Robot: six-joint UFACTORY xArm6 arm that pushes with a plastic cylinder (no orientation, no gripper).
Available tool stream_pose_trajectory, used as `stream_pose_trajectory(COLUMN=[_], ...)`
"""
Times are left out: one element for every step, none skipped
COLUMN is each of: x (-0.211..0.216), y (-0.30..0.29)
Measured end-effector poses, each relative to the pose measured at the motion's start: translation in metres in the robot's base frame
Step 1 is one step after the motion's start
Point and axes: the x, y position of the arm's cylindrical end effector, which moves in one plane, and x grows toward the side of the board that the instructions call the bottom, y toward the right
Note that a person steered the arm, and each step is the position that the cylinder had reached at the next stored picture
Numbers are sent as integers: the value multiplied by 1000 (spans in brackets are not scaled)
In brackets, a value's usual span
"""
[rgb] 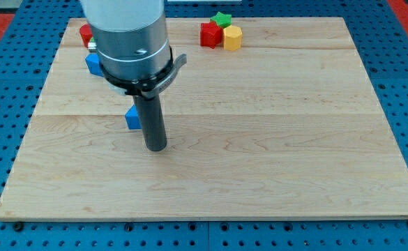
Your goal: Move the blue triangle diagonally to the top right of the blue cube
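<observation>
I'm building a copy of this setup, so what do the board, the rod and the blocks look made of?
The board looks like pale wood with a matte finish: grain lines and plank seams show. The rod looks like dark metal or hard plastic, slightly glossy; my tip sits just right of a blue block. The blocks, like the yellow one, seem painted wood or plastic: flat, saturated colour.

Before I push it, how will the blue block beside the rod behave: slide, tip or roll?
The blue block, left of my tip, looks flat-faced and low, so it probably slides rather than rolls. The wooden board looks smooth, so drag seems slight. An off-centre push likely spins it.
</observation>
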Motion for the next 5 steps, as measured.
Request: stream_pose_trajectory(x=[-15,-40,-75,-77,-68], y=[-1,-23,-59,-72,-63])
